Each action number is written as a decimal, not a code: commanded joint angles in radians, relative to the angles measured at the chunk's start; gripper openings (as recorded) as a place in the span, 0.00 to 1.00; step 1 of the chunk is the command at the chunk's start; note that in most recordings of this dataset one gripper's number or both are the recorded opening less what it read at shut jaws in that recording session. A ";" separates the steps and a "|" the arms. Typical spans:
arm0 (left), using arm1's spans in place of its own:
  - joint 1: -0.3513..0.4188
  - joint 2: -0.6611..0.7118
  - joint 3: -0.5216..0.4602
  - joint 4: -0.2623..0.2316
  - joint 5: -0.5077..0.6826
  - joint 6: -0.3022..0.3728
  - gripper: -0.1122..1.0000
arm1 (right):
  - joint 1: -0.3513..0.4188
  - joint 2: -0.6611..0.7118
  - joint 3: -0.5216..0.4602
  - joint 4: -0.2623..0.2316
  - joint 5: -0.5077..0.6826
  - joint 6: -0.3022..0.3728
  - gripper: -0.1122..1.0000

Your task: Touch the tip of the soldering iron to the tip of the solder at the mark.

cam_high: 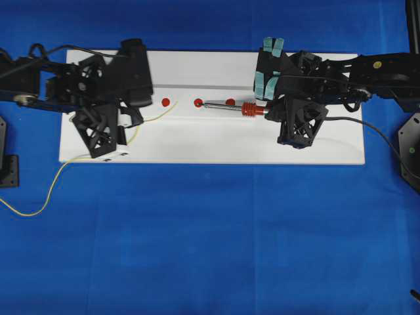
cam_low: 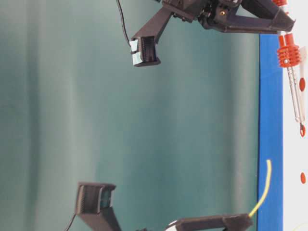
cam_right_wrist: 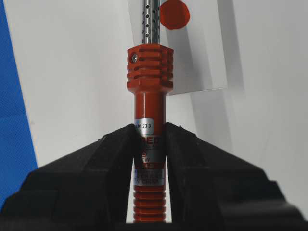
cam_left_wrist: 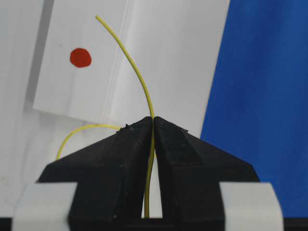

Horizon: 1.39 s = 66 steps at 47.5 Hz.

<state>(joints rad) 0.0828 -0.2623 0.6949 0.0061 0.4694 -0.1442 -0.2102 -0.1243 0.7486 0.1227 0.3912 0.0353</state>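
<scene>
Right end effector [cam_high: 279,105] clamps the soldering iron [cam_high: 233,107] at centre frame, tip seemingly at the middle red dot [cam_high: 198,102]; left end effector [cam_high: 125,115] pinches the solder [cam_left_wrist: 137,72], whose tip should swing gently right.

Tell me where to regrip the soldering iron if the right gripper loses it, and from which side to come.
Take the soldering iron by its smooth orange-red handle behind the ribbed collar, where the right gripper clamps it now. Come from the cord end, fingers closing across its width. The collar probably stops it sliding forward, and this grip keeps the fingers off the perforated metal shaft.
</scene>
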 commanded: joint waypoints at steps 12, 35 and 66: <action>-0.002 -0.028 -0.015 0.003 -0.011 0.002 0.13 | 0.000 -0.029 -0.018 -0.002 -0.006 0.002 0.16; 0.000 -0.031 -0.017 0.003 -0.017 -0.002 0.13 | -0.014 -0.337 0.158 -0.002 0.000 0.020 0.16; -0.002 0.000 -0.067 0.002 -0.017 -0.002 0.13 | -0.015 -0.410 0.207 -0.014 0.052 0.061 0.16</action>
<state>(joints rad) 0.0828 -0.2684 0.6657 0.0061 0.4617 -0.1457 -0.2240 -0.5323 0.9679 0.1120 0.4510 0.0951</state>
